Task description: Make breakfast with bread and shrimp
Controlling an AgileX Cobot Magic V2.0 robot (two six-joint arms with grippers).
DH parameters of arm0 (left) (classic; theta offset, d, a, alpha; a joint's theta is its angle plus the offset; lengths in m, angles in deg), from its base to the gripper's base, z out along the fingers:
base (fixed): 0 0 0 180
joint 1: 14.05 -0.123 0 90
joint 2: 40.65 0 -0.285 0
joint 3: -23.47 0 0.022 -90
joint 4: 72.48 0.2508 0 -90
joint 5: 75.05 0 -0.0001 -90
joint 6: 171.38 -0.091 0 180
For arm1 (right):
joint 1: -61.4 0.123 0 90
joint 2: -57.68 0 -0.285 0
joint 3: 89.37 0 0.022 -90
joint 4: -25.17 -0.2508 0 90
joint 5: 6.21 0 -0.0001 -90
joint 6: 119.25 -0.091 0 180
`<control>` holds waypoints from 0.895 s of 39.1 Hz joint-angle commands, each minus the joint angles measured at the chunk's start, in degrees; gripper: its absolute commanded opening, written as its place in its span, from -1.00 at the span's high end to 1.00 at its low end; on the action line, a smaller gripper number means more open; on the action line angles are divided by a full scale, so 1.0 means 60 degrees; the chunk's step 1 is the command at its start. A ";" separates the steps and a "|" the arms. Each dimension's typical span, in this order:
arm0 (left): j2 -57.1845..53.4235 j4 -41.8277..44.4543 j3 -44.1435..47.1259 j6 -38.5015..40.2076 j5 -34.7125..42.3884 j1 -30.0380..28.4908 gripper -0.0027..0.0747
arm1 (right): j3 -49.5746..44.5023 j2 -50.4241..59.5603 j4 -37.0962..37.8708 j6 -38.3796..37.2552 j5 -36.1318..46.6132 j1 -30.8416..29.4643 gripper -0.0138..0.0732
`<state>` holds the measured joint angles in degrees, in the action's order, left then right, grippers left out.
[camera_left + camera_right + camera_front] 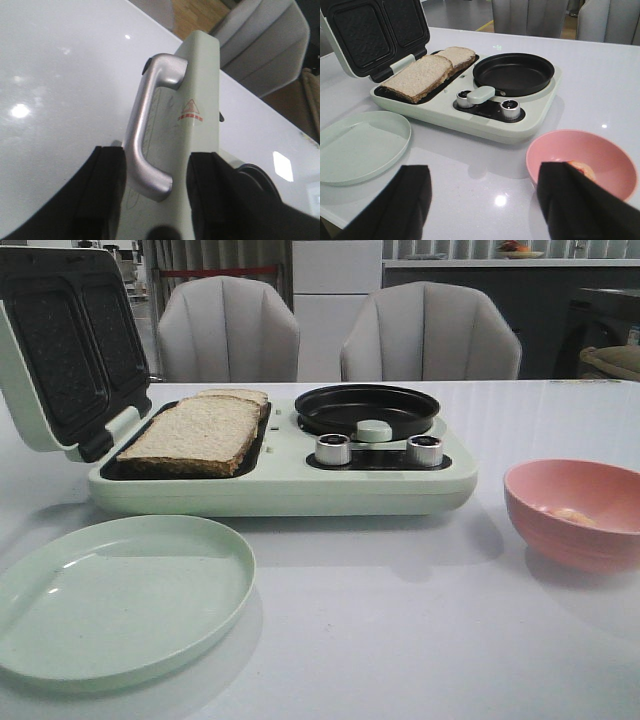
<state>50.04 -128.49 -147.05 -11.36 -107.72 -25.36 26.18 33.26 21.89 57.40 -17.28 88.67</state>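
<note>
Two slices of bread (195, 430) lie overlapping in the left well of the pale green sandwich maker (300, 485); they also show in the right wrist view (420, 75). A small orange-whitish shrimp (570, 513) lies in the pink bowl (575, 545) at the right, partly hidden by a finger in the right wrist view (582, 169). My left gripper (156, 152) is part open at the raised lid, with its silver handle (145, 125) between the fingers. My right gripper (485, 170) is open and empty, above the table in front of the bowl. Neither gripper shows in the front view.
The lid (60, 350) stands open at the far left. A black round pan (365, 408) sits on the maker's right half, with two knobs (333, 449) in front of it. An empty green plate (110, 600) lies front left. Two chairs stand behind the table.
</note>
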 commanded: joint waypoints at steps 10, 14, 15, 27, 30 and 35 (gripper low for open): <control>0.0977 -0.4227 -0.0352 -0.3135 -0.1112 -0.0528 0.13 | 0.0280 -0.0035 0.0029 0.0026 0.0694 -0.0026 -0.58; 0.1312 -0.4683 -0.0352 -0.3370 -0.1316 -0.0528 0.25 | 0.0280 -0.0035 0.0029 0.0026 0.0694 -0.0026 -0.58; 0.1421 -0.4773 -0.0352 -0.3370 -0.1316 -0.0528 0.27 | 0.0280 -0.0035 0.0029 0.0026 0.0694 -0.0026 -0.58; 0.2022 -0.6132 -0.0352 -0.4313 -0.2283 -0.0404 0.40 | 0.0280 -0.0035 0.0029 0.0026 0.0694 -0.0026 -0.58; 0.2022 -0.6255 -0.0352 -0.4541 -0.2509 -0.0310 0.40 | 0.0280 -0.0035 0.0029 0.0026 0.0694 -0.0026 -0.58; 0.2022 -0.6473 -0.0352 -0.5096 -0.2877 -0.0024 0.40 | 0.0280 -0.0035 0.0029 0.0026 0.0694 -0.0026 -0.58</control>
<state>64.11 -163.28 -147.36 -40.23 -120.09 -27.13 26.18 33.26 21.89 57.40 -17.32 88.67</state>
